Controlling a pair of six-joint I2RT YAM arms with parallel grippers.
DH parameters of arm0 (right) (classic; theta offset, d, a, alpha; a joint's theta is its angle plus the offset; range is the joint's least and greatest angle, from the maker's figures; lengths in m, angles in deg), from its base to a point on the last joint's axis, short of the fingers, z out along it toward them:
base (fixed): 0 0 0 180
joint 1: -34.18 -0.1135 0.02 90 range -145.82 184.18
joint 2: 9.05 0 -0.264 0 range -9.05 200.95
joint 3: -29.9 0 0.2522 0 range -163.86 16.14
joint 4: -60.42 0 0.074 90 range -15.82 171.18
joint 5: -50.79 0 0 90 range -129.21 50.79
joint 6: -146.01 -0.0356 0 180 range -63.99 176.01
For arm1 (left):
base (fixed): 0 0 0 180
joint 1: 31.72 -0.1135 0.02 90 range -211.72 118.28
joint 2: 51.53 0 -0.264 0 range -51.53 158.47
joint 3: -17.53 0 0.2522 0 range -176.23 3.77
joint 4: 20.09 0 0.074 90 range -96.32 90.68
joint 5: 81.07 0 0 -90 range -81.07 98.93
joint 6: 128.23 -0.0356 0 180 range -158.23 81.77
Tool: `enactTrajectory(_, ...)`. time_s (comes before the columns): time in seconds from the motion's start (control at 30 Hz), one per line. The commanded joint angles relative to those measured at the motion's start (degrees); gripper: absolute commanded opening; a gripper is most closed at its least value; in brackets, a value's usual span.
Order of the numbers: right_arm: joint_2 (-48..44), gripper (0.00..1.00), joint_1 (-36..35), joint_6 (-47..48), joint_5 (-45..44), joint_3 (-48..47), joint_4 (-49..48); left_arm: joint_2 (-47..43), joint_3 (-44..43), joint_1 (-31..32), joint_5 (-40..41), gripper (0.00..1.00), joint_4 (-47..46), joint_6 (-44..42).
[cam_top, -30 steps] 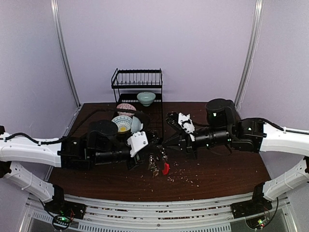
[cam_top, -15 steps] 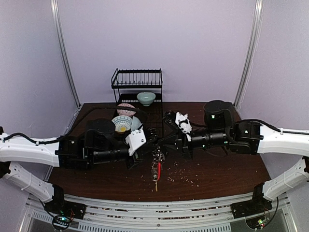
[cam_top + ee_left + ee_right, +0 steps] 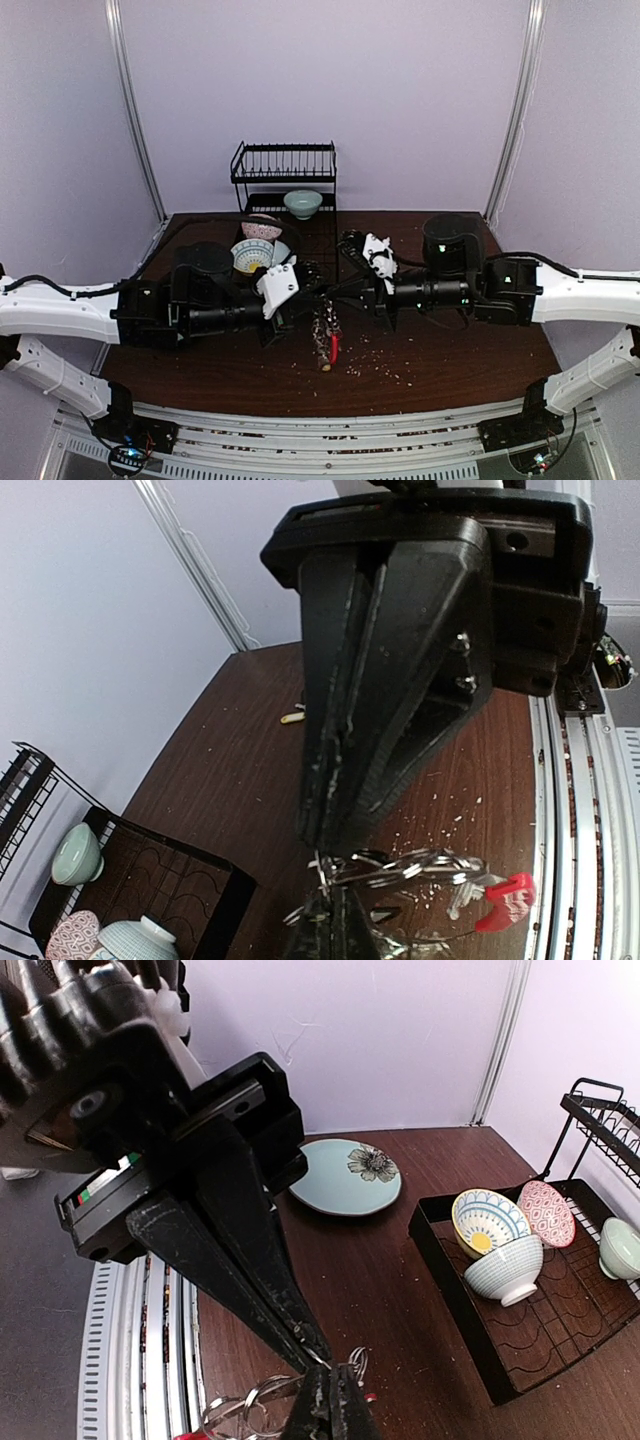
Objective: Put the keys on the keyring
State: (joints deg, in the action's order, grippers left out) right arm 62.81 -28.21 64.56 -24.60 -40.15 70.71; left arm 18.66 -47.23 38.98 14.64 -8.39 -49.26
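While both arms were brought tip to tip above the surface [image 3: 450, 350], the left end effector [image 3: 316, 289] was seen fully closed on the keyring [image 3: 326, 318], with its bunch and red tag [image 3: 334, 347] hung just below the fingertips. The right end effector [image 3: 336, 290] was likewise closed at the ring, though whether ring or key was pinched could not be told. One loose key [image 3: 292, 718] was seen lying on the surface, well beyond the left fingertips.
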Motion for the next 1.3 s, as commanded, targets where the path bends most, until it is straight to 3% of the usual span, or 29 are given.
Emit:
enactTrajectory(0.0, -1.58, 0.0, -0.1, -0.99, -1.41, 0.4, -2.17, -1.27, -0.94, -0.03, -2.0, 0.0, -4.61, -0.78)
enactTrajectory(0.53, -1.98, 0.0, 1.22, -3.23, 3.6, 1.45, -2.14, -3.99, 2.2, -0.02, -4.94, 0.0, -7.47, -3.48)
enactTrajectory(1.17, 2.58, 0.0, 1.96, -3.35, 16.8, -1.2, -0.58, -10.71, 8.57, -0.03, -8.26, 0.0, -16.55, -4.78)
enactTrajectory(1.27, 1.46, 0.11, 1.94, -4.12, 14.66, 0.01, -1.68, -10.79, 8.72, -0.03, -7.82, 0.0, -16.53, -5.04)
